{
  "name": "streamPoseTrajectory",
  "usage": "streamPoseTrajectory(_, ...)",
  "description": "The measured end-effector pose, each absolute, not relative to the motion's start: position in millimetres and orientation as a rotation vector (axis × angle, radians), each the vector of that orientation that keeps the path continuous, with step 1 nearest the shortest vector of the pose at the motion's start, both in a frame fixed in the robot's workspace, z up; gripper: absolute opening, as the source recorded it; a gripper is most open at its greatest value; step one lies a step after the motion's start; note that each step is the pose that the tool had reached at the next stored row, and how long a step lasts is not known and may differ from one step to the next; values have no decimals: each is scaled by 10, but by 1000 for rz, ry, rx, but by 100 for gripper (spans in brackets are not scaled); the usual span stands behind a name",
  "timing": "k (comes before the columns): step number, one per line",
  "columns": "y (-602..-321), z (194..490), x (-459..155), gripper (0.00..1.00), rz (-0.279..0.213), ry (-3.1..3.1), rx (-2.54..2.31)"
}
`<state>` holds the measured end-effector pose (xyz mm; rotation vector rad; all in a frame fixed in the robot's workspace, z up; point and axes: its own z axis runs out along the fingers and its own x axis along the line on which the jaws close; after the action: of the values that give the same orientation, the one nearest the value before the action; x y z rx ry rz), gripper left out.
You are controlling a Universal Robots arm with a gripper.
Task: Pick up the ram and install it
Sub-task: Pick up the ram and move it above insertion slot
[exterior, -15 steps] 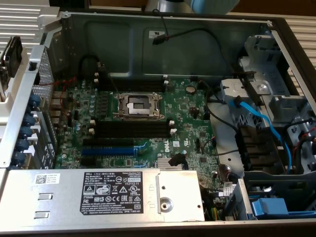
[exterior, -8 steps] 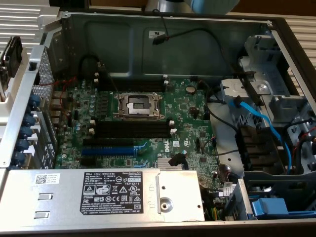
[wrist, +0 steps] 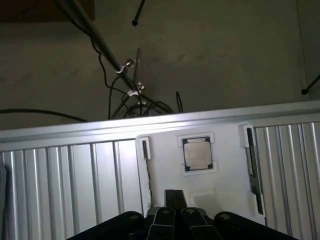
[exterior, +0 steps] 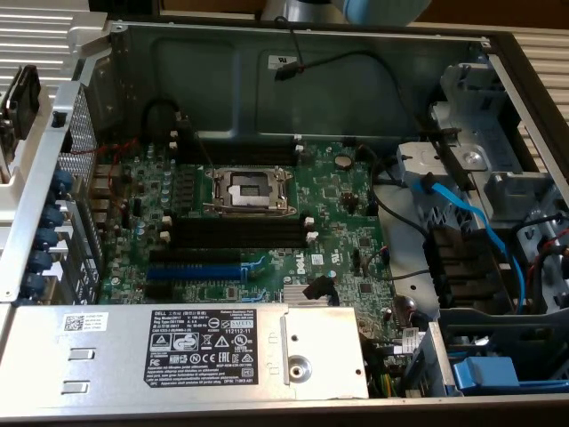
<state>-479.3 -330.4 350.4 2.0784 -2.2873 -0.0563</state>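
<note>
The wrist view has two rams [wrist: 252,167], dark narrow sticks set one along each side edge of the white tray [wrist: 165,165]. They are well apart from the gripper [wrist: 175,200], whose fingers are pressed together and hold nothing. One chip [wrist: 197,153] lies in the tray's middle. The tray rests on the ribbed desk [wrist: 65,185].

The exterior view has the open case [exterior: 222,62] with one board [exterior: 338,205] and one socket [exterior: 247,189]. There are two banks of black slots [exterior: 236,231], one on either side of the socket, one blue slot [exterior: 194,271] and one power supply [exterior: 178,342]. The arm [exterior: 382,9] is at the top edge.
</note>
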Motion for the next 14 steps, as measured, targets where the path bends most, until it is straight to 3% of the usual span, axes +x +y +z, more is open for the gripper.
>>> streamPoseTrajectory(14, -3372, 3475, -4797, 10, -21, -2258, 2145)
